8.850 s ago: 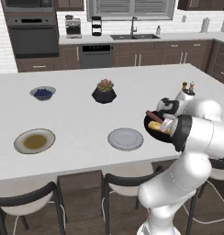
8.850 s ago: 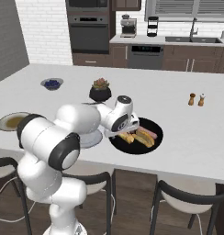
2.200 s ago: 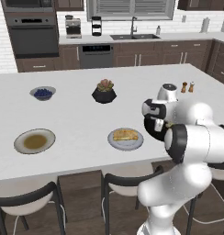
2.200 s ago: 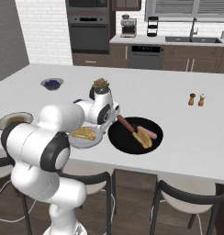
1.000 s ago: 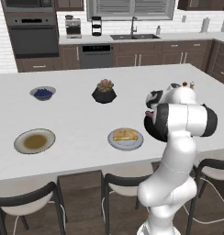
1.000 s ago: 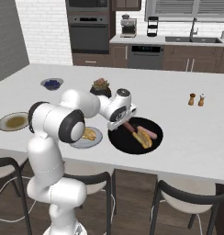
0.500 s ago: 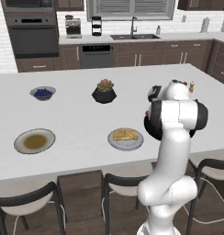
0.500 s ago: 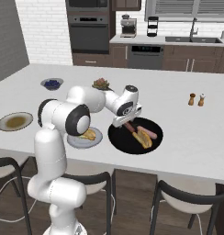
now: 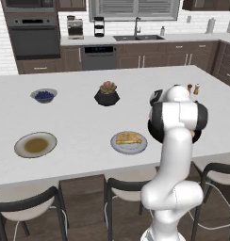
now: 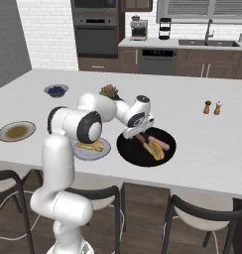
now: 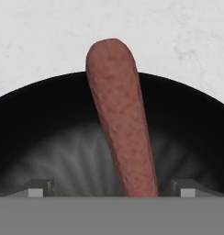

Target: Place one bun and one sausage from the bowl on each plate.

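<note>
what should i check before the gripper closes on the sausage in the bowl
1. Sausage lined up between the gripper fingertips: ok, it runs up the middle of the hand view.
2. Gripper open: ok, tips stand wide apart.
3. Gripper over the black bowl: ok.
4. Tips low enough to grip: cannot tell.
5. Bun and second sausage out of the way: ok, they lie to one side.
6. Grey plate already has a bun: ok.

arm: bent low, reaching forward | tool [image 10: 136, 136]: pointing down | jaws: apart
</note>
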